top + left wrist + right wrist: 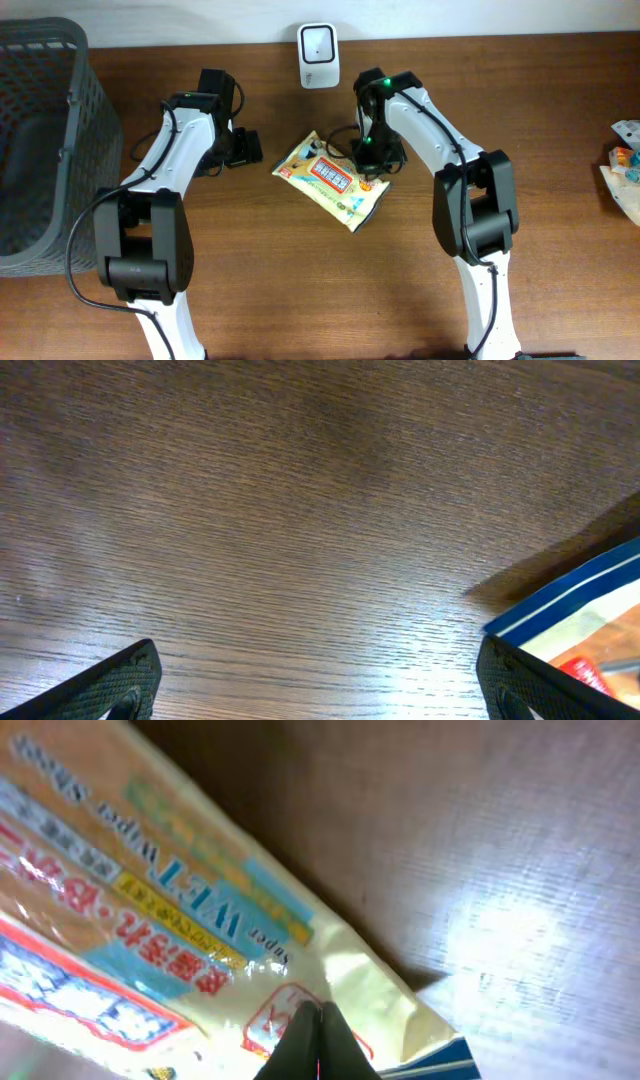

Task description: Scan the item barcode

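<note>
Overhead, the wooden counter [300, 290] carries the wet-wipes pack [330, 180], lying flat near the white scanner [318, 43]. Left wrist: the left jaws gape wide, empty, beside it. Right wrist: the right jaws are shut, empty, above the pack, and the slick film could slip out when lifted.

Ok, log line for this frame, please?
phase: grasp | right gripper: shut, empty, over wet wipes pack | left gripper: open, over table beside pack | scanner: behind pack
</note>
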You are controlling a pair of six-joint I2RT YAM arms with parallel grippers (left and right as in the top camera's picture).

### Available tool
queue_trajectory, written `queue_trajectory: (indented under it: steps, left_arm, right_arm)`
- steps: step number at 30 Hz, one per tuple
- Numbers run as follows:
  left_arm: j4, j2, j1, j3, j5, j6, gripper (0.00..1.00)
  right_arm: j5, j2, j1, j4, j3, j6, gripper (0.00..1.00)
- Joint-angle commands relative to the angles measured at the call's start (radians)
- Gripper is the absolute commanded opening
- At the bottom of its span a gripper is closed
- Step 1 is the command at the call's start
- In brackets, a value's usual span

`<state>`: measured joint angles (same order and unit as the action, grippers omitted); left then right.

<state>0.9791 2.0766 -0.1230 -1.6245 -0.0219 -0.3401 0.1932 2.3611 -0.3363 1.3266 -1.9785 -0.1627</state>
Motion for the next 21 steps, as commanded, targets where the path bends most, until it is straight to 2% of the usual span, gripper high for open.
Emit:
queue_trajectory:
  steps: [1,4,9,10,12,13,14,15,21]
  left_arm:
    - [-0.001,-0.013,0.002,0.007,0.008,-0.003,0.99]
    - [-0.002,-0.013,0.002,0.007,0.008,-0.003,0.99]
    - [-0.001,-0.013,0.002,0.007,0.008,-0.003,0.99]
    - [-0.001,-0.013,0.002,0.007,0.008,-0.003,0.99]
    - [-0.002,-0.013,0.002,0.007,0.008,-0.003,0.99]
    - [-0.002,-0.013,0.002,0.007,0.008,-0.003,0.99]
    - [-0.001,-0.013,0.002,0.007,0.008,-0.003,0.99]
    - [-0.002,-0.013,0.002,0.007,0.008,-0.003,0.99]
    - [-0.002,-0.013,0.002,0.007,0.008,-0.003,0.99]
  right_arm:
    - [0.032,-0.008,-0.043,0.066,-0.002,-0.011,0.04]
    - [0.034,-0.045,-0.082,0.083,-0.002,-0.010,0.04]
    - [-0.027,-0.117,-0.141,0.009,-0.002,0.106,0.06]
    - [-0.046,-0.118,-0.151,-0.015,-0.002,0.150,0.26]
    - [-0.068,-0.114,-0.161,-0.042,-0.001,0.166,0.75]
    - [-0.071,-0.114,-0.162,-0.053,-0.001,0.166,0.93]
    - [-0.071,-0.114,-0.162,-0.060,-0.002,0.160,0.99]
    - [-0.070,-0.114,-0.162,-0.064,-0.001,0.150,1.00]
    - [-0.074,-0.113,-0.183,-0.128,0.028,0.192,0.98]
